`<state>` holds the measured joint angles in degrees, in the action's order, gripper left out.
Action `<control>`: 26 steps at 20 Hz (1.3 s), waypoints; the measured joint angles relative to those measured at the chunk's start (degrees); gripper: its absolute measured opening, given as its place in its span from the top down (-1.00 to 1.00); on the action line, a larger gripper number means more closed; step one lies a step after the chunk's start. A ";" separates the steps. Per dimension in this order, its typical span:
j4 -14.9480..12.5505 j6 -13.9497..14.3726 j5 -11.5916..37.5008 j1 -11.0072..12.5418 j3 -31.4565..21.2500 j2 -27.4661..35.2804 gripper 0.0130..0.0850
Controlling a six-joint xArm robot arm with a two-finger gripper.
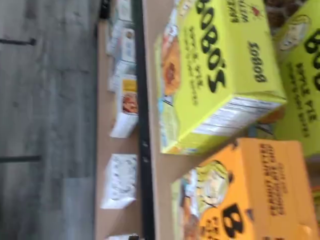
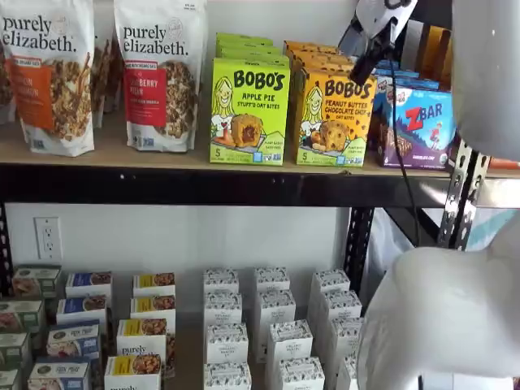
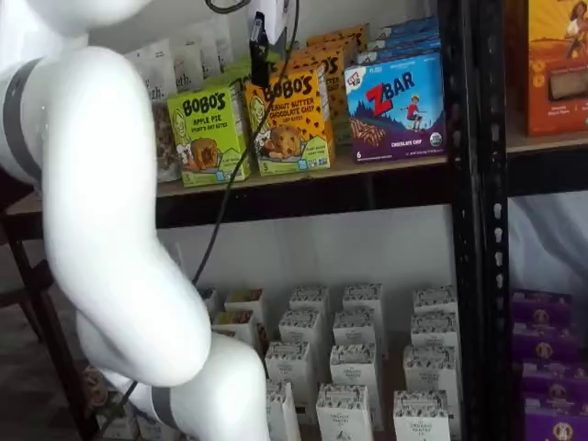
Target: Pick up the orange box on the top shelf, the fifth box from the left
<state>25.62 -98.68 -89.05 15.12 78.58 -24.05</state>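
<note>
The orange box (image 2: 335, 118) stands upright on the top shelf (image 2: 162, 156) between a lime-green Bobo's carton (image 2: 248, 114) and a blue ZBar carton (image 2: 418, 122); more orange cartons stand behind it. My gripper (image 2: 367, 69) hangs in front of its upper part, apart from it. Only a dark finger shows side-on, with nothing in the jaws, which stand wide. In a shelf view my gripper (image 3: 260, 57) sits before the orange box (image 3: 289, 119), just above its top left edge. The wrist view shows the orange box (image 1: 255, 195) close by, beside the lime-green carton (image 1: 220, 65).
Granola bags (image 2: 49, 73) fill the shelf's left part. Small white boxes (image 2: 268, 325) stand in rows on the lower shelf. The white arm (image 3: 101, 230) covers much of the foreground in both shelf views. A black upright (image 3: 469, 184) rises right of the ZBar carton (image 3: 397, 106).
</note>
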 joint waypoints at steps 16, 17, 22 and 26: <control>-6.33 0.14 -0.84 -1.76 6.40 5.65 -1.00; -6.49 0.01 -1.63 -1.56 7.23 6.20 -1.00; -7.07 -0.23 -2.81 -1.31 9.39 7.81 -1.00; -9.60 1.11 0.41 -3.76 8.80 7.95 -1.00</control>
<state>16.02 -97.57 -88.64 11.36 87.38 -16.10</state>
